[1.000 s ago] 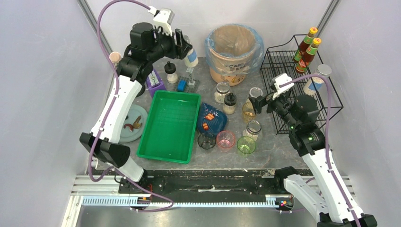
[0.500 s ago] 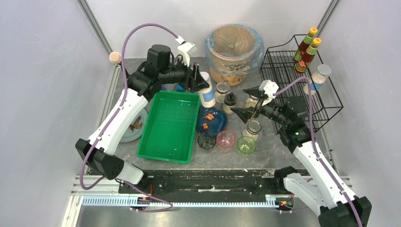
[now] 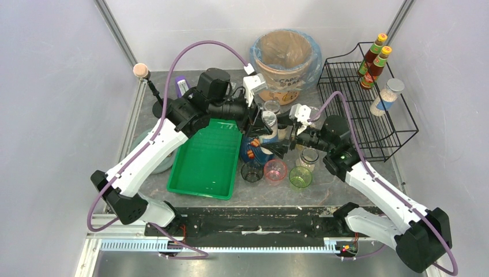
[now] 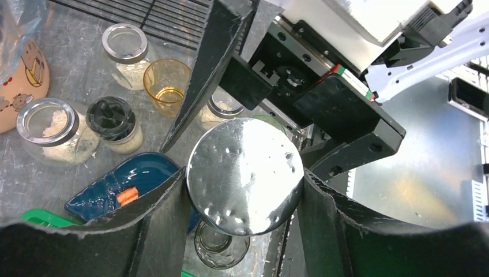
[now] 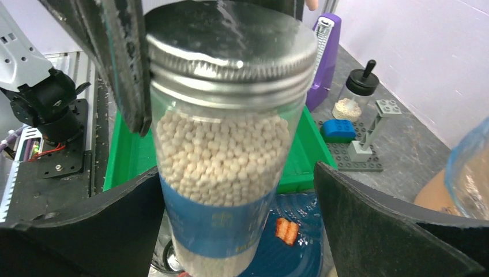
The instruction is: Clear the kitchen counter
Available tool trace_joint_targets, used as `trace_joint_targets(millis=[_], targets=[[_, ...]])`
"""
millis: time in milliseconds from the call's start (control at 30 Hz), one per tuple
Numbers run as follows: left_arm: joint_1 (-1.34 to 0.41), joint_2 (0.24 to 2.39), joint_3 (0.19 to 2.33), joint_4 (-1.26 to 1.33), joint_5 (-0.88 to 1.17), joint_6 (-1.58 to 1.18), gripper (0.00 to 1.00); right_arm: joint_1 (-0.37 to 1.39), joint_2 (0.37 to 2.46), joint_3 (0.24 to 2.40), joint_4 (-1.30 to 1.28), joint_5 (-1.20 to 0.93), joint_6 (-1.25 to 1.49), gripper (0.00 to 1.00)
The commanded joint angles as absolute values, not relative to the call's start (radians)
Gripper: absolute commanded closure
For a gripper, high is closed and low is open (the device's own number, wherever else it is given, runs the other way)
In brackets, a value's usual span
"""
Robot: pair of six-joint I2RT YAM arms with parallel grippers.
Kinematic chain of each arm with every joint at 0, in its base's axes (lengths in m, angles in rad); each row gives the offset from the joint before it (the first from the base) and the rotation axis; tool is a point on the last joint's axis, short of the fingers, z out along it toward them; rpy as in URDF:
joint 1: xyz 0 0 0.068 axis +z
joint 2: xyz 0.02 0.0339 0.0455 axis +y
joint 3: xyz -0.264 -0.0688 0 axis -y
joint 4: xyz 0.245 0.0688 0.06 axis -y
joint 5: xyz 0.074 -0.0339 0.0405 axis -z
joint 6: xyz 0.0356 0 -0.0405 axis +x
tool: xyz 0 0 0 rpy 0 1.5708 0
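Walls, pale and bare, close in the scene on three sides. Filling the middle of the top view is the kitchen counter, dark mottled grey, with a metal rail running along the bottom edge. At the right of the frame stands a black wire rack. Two red sauce bottles stand upright at its upper corner, with a capped shaker just below them. Left of centre lies a green tray, and at top centre sits a tan bin lined with blue plastic.

And both arms meet right in the centre! The left gripper is clamped on a tall jar of white pellets, blue label and silver lid, held above the blue plate. The right gripper straddles that same jar, fingers spread wide. Whether they touch the glass, I cannot tell.

Along the lower centre, three cups line up: clear, pink, green.
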State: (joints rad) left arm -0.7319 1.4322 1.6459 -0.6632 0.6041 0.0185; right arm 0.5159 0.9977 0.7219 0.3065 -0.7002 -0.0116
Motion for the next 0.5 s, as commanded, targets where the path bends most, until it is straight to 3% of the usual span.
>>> trace_joint_targets(millis=[0, 300, 367, 467], targets=[[-0.752, 1.416, 1.697, -0.651, 0.629, 0.11, 0.64, 0.553, 1.015, 0.781, 0.366, -0.694, -0.019, 0.06], [-0.758, 1.413, 1.687, -0.67, 0.629, 0.196, 0.64, 0.563, 1.032, 0.796, 0.38, -0.71, 0.078, 0.24], [-0.758, 1.415, 1.689, -0.673, 0.626, 0.201, 0.64, 0.562, 1.037, 0.8, 0.366, -0.71, 0.087, 0.34], [-0.758, 1.412, 1.689, -0.673, 0.621, 0.205, 0.55, 0.561, 1.04, 0.803, 0.349, -0.709, 0.103, 0.47]])
